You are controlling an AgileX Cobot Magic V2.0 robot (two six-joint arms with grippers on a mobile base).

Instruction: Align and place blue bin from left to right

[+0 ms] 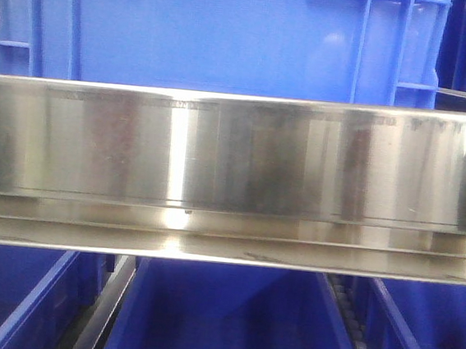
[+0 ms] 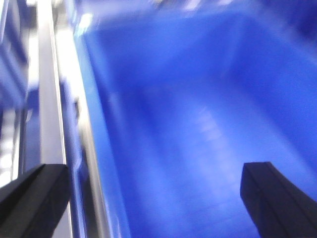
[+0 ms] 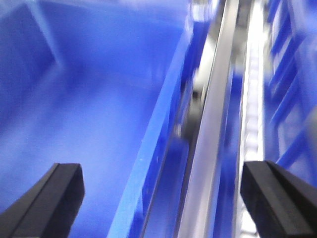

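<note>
The blue bin (image 1: 218, 33), a sky-blue ribbed crate with boxed corners, fills the top of the front view behind a steel rail; no gripper shows in that view. My left gripper (image 2: 154, 166) is open and straddles the left wall (image 2: 106, 163) of a smooth deep-blue bin (image 2: 198, 124), one finger over the rail, the other over the bin's inside. My right gripper (image 3: 162, 166) is open too, straddling that bin's right wall (image 3: 156, 144). A bin wall sits between each pair of fingers. Both wrist views are blurred.
A wide steel rail (image 1: 235, 154) crosses the front view. Below it sit deep-blue bins (image 1: 227, 322), split by a steel bar (image 1: 109, 303) and a roller track (image 1: 349, 322). Steel rails (image 2: 49, 99) (image 3: 213, 124) flank the bin. A ribbed blue crate wall (image 3: 292, 74) stands at far right.
</note>
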